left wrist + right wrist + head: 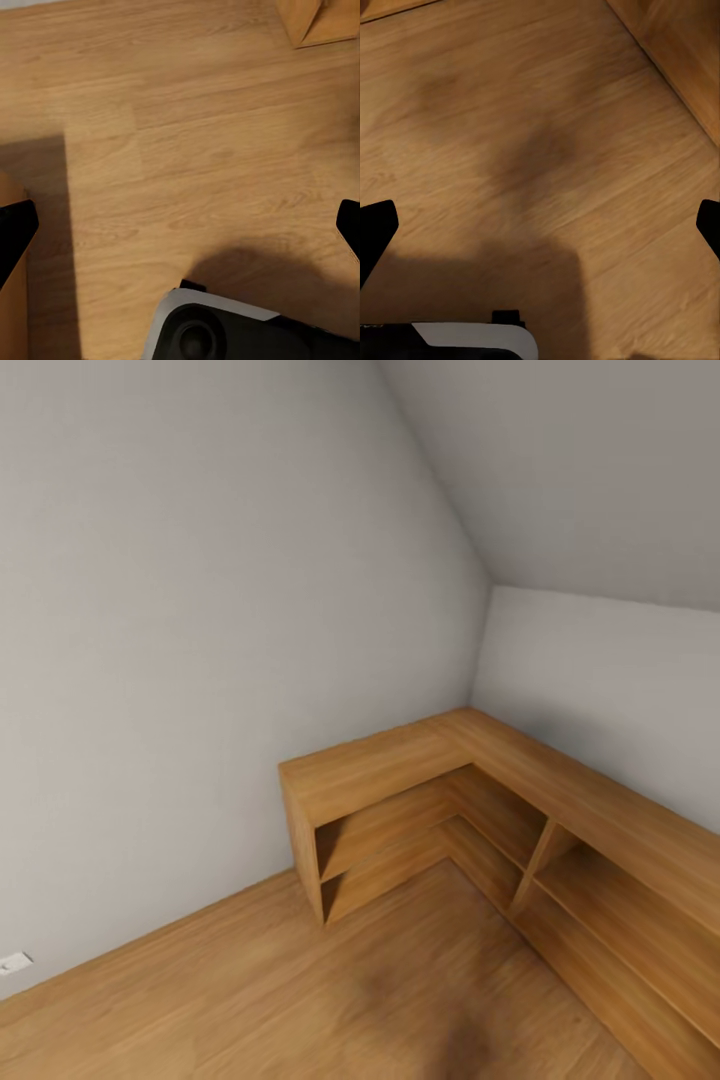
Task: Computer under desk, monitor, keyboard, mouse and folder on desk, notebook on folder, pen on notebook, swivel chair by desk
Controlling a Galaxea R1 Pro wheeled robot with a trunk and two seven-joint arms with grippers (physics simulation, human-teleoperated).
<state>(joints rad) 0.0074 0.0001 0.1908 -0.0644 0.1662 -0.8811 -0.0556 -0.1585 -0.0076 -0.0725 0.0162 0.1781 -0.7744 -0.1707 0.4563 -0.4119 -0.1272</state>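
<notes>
While the robot faces a bare room corner, this is what the cameras give:

Head camera: grey walls [200, 610] meeting under a sloped ceiling [600, 460], wood floor [250, 1000] below, with a darker blotchy shadow on the boards toward the near edge.

Shelf unit: low L-shaped oak shelving [400, 770] tucked into the corner, one leg along each wall, open cubbies facing the room, pretty much bare as far as I can see.

Wall socket: small white plate [15, 962] low on the left wall, right above the floor.

Left gripper [180, 225]: fingers wide apart, just the black tips poking in at both sides of its wrist camera, holding nothing, only floor planks between them. A corner of oak furniture [319, 21] sits well off from the tips, and a grey-and-black bit of the robot's base [217, 326] shows under it.

Right gripper [540, 229]: same deal, spread wide with nothing in it, dark fingertips at both picture edges, hovering over plain floor with a soft shadow. Oak furniture edge [682, 52] runs along one side, well apart from the fingers.

Task stuff: no desk, chair, folder or keyboard anywhere near either gripper, so I can't tell where they lie relative to the fingers.
</notes>
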